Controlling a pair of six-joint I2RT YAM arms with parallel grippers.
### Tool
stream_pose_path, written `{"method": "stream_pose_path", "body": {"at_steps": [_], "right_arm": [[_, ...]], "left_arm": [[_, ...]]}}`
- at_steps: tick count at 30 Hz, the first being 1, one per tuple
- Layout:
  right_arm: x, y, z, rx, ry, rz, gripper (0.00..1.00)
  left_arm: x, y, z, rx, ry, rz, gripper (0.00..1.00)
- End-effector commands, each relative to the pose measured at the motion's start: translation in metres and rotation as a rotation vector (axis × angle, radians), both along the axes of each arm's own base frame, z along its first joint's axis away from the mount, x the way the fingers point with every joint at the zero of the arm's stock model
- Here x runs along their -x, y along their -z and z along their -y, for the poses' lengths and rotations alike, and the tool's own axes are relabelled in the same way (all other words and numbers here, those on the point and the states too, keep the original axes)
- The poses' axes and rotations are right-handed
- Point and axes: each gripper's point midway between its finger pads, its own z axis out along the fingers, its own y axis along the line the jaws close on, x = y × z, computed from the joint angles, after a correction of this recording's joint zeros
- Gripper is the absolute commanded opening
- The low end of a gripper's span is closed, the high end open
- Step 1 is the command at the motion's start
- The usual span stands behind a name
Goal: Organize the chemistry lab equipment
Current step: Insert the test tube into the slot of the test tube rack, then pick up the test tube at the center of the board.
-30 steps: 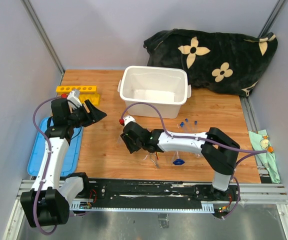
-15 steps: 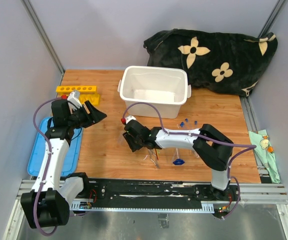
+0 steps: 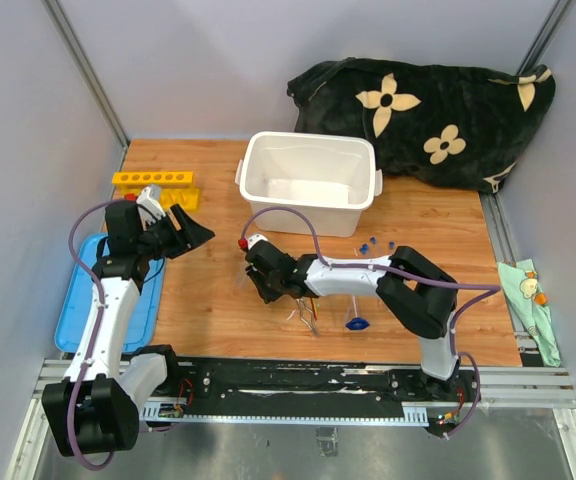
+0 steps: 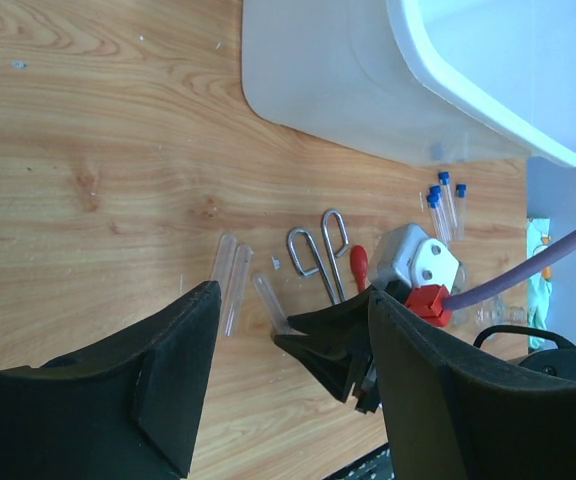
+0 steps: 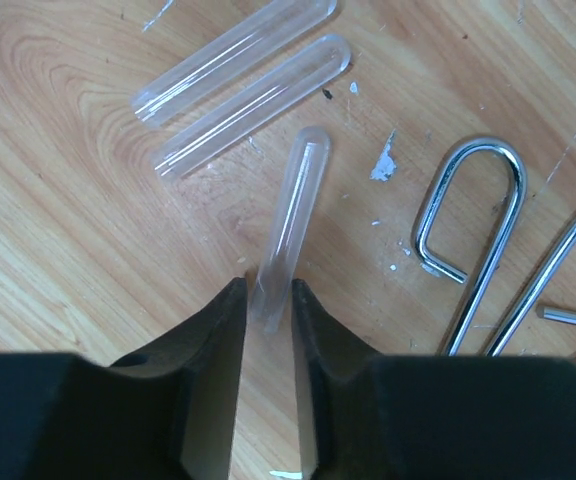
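The right claw reaches low over the counter to a clear glass tube lying flat on the wood in front of the white bin. The tube sits straight ahead of the claw. Its long axis runs away from the fingertips and leans slightly to the right, with the rounded closed end farthest off. The near end lies between the two jaws, which stand only narrowly apart, one on each side of the glass. Whether they are pressing on it or just short of touching cannot be told from the wrist view. Two more tubes lie side by side just beyond, slanted across the claw's line. The metal tweezers rest close by on the right, apart from the tube. The left claw hangs with its jaws wide apart and holding nothing, well off toward the yellow rack at the counter's far left corner. The right arm is plainly the nearer one. Any lift would likely take the tube by its end, so it may tip or slip if the hold is light. The rack, the likely place for it, lies on the left arm's side.
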Motion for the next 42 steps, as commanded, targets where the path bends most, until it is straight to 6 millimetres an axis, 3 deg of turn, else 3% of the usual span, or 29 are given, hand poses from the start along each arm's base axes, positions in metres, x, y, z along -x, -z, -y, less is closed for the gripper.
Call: {"method": "stream_pose_path", "body": {"at_steps": [1,6,14,19,26,35,42], "right_arm": [[-0.004,0.003,-0.004,0.004,-0.008,-0.008,0.20],[-0.003,0.001,0.003,0.020,0.001,-0.006,0.01],[-0.002,-0.024,0.034,0.033,0.055,0.059,0.00],[0.004,-0.060,0.059,-0.004,0.095,0.151,0.01],[0.013,-0.104,0.077,-0.106,0.128,0.259,0.01],[0.017,-0.126,0.078,-0.170,0.143,0.298,0.01],[0.017,-0.136,0.071,-0.188,0.140,0.316,0.00]], "left_arm": [[0.000,0.000,0.005,0.015,0.023,0.012,0.65],[-0.001,0.004,0.008,0.020,0.032,0.000,0.65],[-0.004,0.011,0.026,0.022,0.074,-0.033,0.62],[-0.005,0.016,0.055,0.017,0.136,-0.050,0.61],[-0.005,0.016,0.088,0.039,0.192,-0.056,0.59],[-0.003,-0.003,0.126,0.118,0.271,-0.028,0.59],[0.008,-0.003,0.154,0.213,0.346,-0.050,0.55]]}}
